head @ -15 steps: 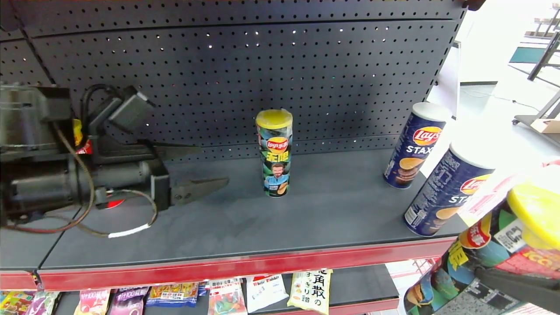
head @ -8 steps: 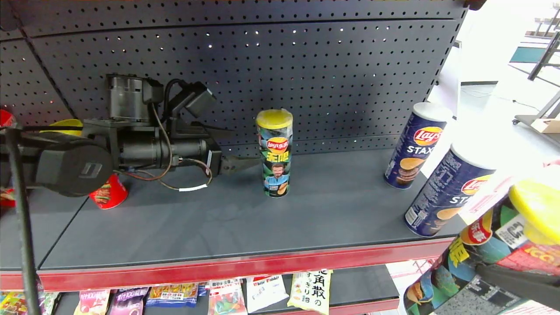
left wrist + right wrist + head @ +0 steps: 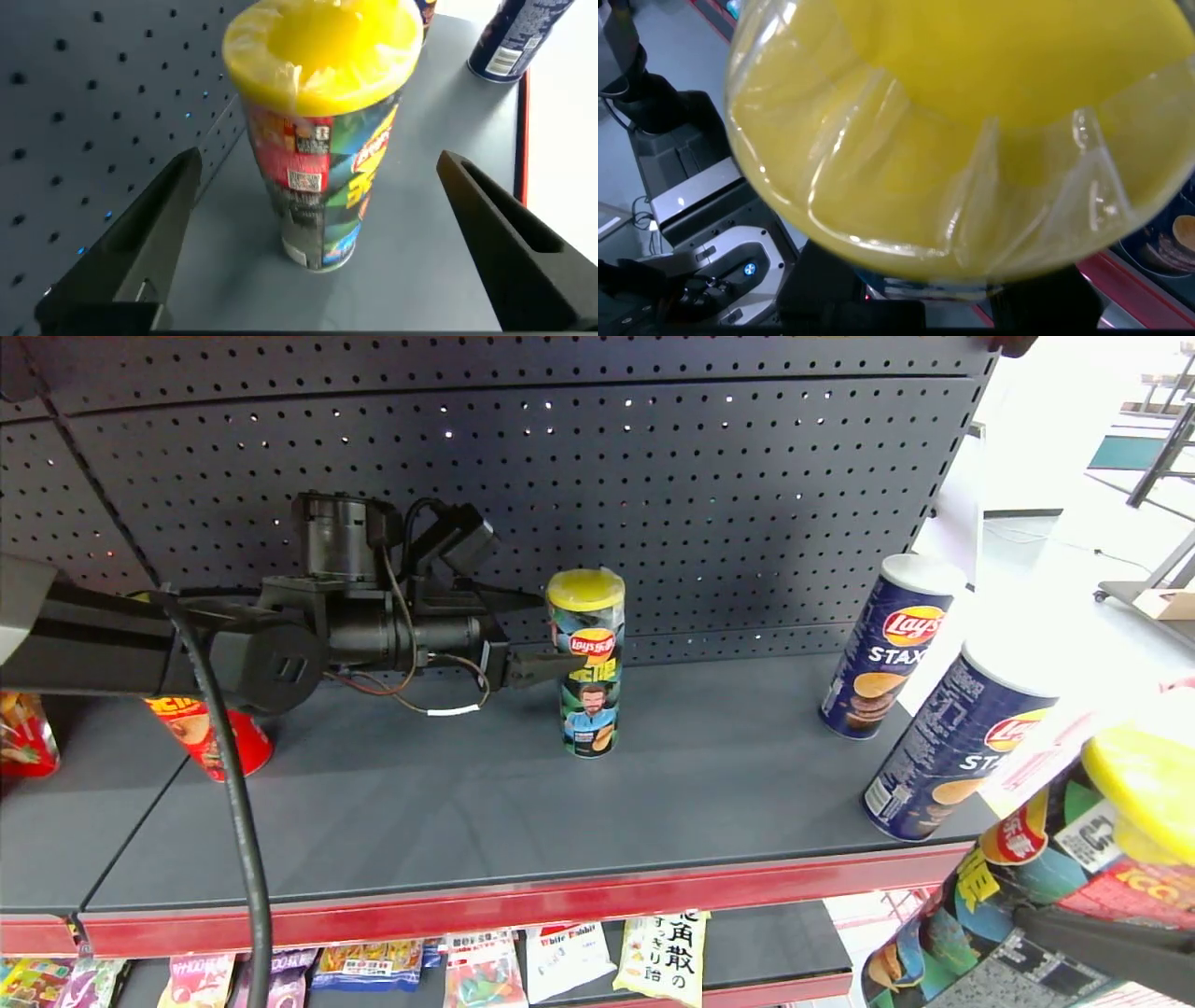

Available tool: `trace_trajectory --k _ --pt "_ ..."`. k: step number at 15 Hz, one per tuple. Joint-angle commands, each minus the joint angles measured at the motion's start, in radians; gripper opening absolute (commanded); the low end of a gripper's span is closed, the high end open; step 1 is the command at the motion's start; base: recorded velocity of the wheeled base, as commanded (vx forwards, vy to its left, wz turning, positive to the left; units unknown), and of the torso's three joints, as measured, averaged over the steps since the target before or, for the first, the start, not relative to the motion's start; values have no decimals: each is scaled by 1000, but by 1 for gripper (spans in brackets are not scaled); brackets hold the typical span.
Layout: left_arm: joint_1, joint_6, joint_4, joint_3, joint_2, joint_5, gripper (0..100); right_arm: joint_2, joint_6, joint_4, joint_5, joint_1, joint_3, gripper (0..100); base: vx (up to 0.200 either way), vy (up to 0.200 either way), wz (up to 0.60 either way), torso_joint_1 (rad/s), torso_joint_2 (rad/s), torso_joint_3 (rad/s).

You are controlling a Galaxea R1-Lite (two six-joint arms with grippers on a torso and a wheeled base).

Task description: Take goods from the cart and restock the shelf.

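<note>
A chips can (image 3: 586, 663) with a yellow lid stands upright mid-shelf, also seen in the left wrist view (image 3: 322, 140). My left gripper (image 3: 563, 630) is at its left side and open. Its fingertips (image 3: 187, 173) flank the can's upper half, one toward the pegboard and one toward the shelf front, with gaps on both sides. At the lower right, off the shelf's front edge, my right gripper (image 3: 1036, 896) is shut on a second yellow-lidded chips can (image 3: 1074, 840), held tilted. That can's lid (image 3: 952, 131) faces the right wrist camera.
Two blue chips cans (image 3: 892, 649) (image 3: 952, 747) stand at the shelf's right end. A red can (image 3: 210, 737) sits at the left behind my left arm. The shelf (image 3: 523, 901) has a red front lip and a pegboard back. Snack bags (image 3: 560, 961) hang below.
My left arm has swung right along the shelf, bringing its open gripper up to the standing yellow-lidded can. The right arm and its can have stayed put.
</note>
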Motion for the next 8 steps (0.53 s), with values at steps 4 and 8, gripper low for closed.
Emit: trace_trajectory --k 4,8 --pt "-30 -4 -1 -103 95 0 100 -5 0 0 0 0 3 0 0 0 0 0 0 0" --pt "-33 -4 1 -172 137 -3 100 -5 0 2 0 -2 2 0 0 0 0 0 0 0"
